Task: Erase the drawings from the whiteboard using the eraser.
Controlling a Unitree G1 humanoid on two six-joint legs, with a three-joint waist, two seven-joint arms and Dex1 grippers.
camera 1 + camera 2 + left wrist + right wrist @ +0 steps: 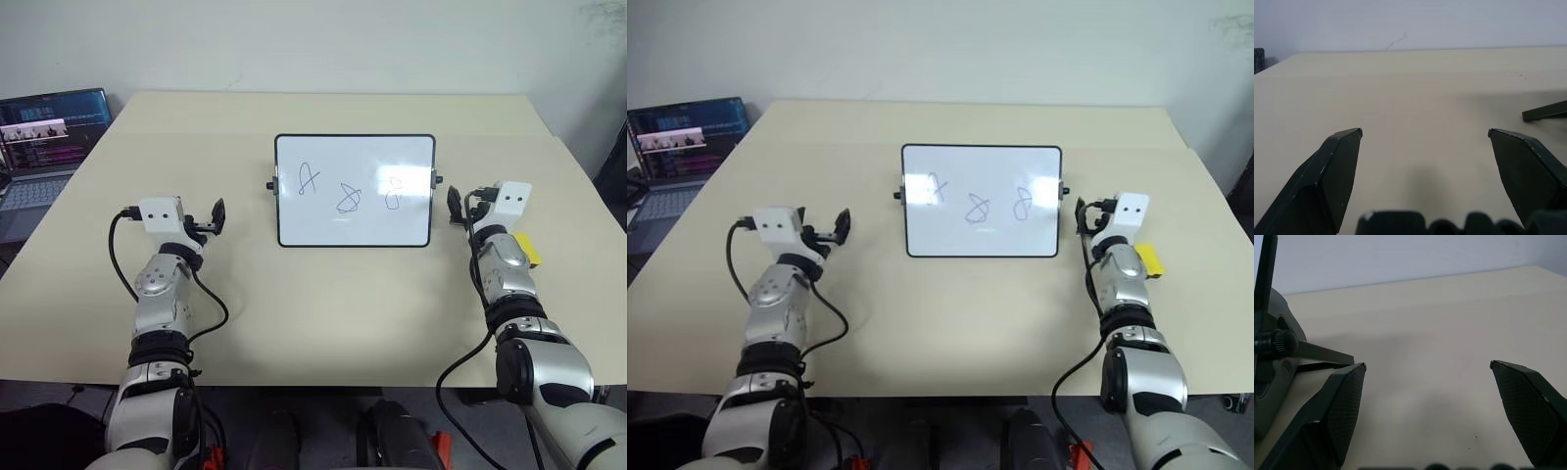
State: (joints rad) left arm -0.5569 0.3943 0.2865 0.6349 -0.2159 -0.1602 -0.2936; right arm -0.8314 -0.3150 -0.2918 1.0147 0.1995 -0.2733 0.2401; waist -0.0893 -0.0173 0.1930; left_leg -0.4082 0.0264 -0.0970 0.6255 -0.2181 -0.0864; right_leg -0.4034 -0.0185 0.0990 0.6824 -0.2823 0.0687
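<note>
The whiteboard [328, 223] stands upright on its stand in the middle of the table, black-framed, with a small knob [1276, 340] on each side. The drawings are three blue scribbles in a row: one on the left [310, 179], one in the middle [349, 199], one on the right [393, 192]. The yellow eraser [530, 248] lies on the table at the right, partly hidden behind my right forearm. My left gripper [214, 217] hovers left of the board, open and empty [1425, 132]. My right gripper [458, 205] is close to the board's right knob, open and empty [1427, 366].
An open laptop [44, 137] sits beyond the table's far left corner. The beige table [323, 313] stretches wide in front of and behind the board. A leg of the board's stand [1545, 111] reaches back over the table behind it.
</note>
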